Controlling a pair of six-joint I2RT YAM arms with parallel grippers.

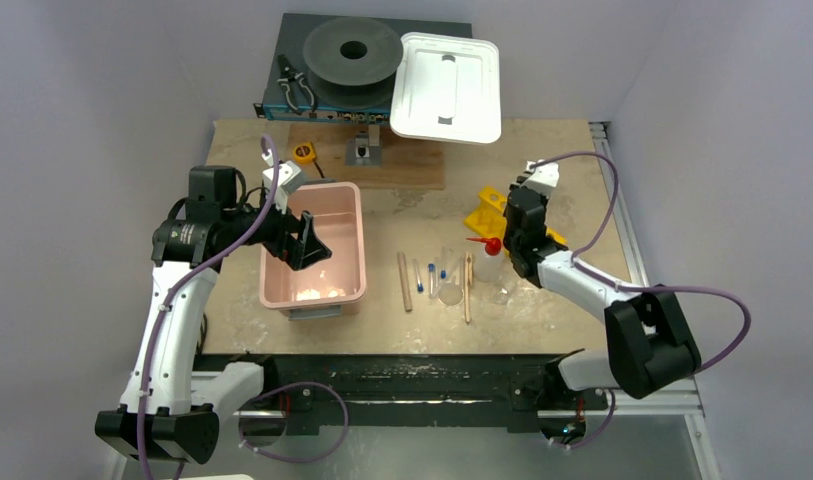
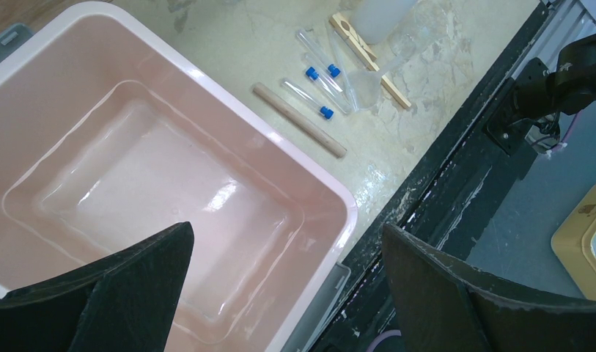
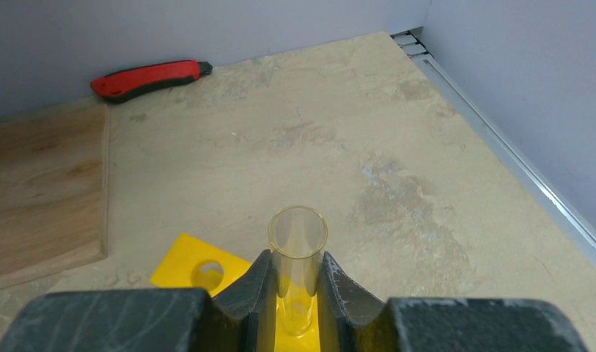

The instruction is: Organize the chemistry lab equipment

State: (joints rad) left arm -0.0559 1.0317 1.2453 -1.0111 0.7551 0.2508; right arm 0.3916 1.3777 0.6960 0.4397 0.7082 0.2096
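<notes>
Right wrist | tube [image 3: 298,233] in right pincer [image 3: 297,273] (upright) | rack [image 3: 179,261] apparently beneath

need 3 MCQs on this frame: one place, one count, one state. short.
1. What is the left gripper over?
A. the pink bin
B. the white lid
C. the black spool

2. How many blue-capped tubes are there?
A. one
B. three
C. six

3. What state is the right gripper in?
A. open, empty
B. shut on a clear tube
C. shut on the bottle

Answers:
1. A: the left wrist view looks straight down into the bin.
2. B: three blue caps show in the left wrist view.
3. B: the right wrist view shows the tube clamped upright between the jaws.
</notes>
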